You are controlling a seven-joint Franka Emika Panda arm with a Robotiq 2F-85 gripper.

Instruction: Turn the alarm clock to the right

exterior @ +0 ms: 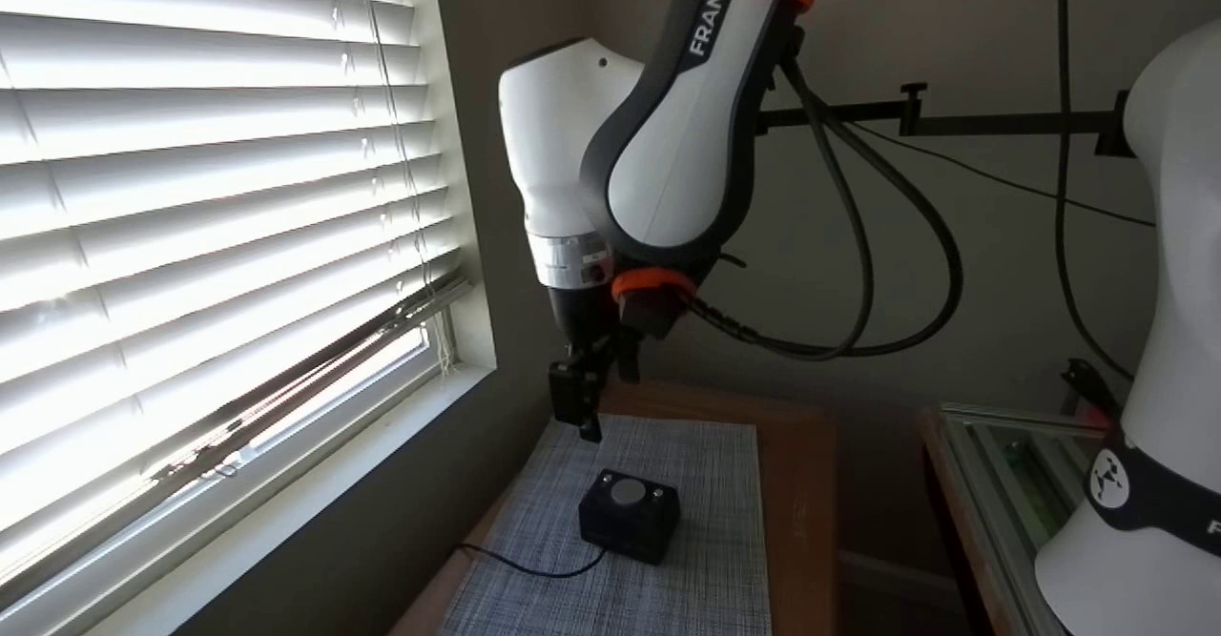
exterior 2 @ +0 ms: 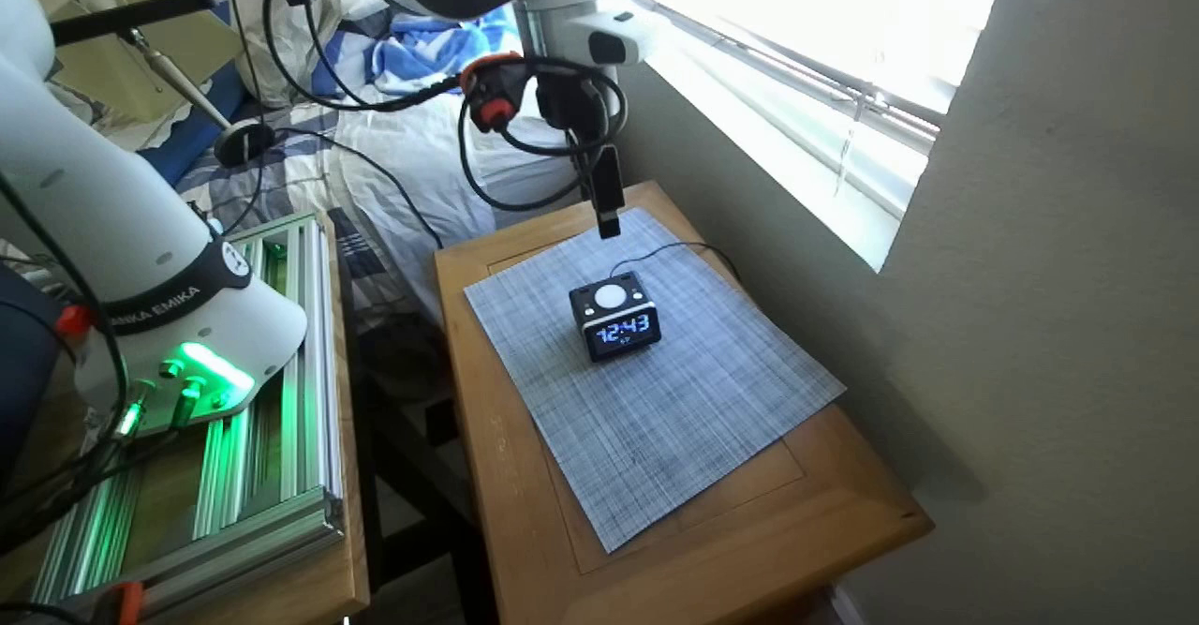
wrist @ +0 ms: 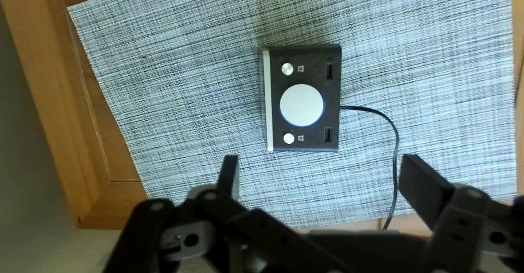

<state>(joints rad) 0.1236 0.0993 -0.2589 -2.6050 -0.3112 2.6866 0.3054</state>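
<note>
The alarm clock [exterior: 628,519] is a small black box standing upright on a grey woven placemat. In an exterior view its lit display reads 12:43 on the clock's [exterior 2: 615,318] front. The wrist view shows the clock's [wrist: 305,101] top, with a round silver button, two small knobs and two slots. A thin dark cord [wrist: 396,150] leaves its back. My gripper [wrist: 320,161] is open and empty, fingers wide apart. In both exterior views the gripper [exterior: 584,421] [exterior 2: 607,222] hangs above the mat on the clock's cord side, not touching the clock.
The placemat [exterior 2: 618,438] lies on a wooden table [exterior 2: 749,559]. A wall and a window with blinds [exterior: 210,188] run along one side. The robot's base stands on a metal frame [exterior 2: 309,372] across a gap. A bed [exterior 2: 365,166] is behind.
</note>
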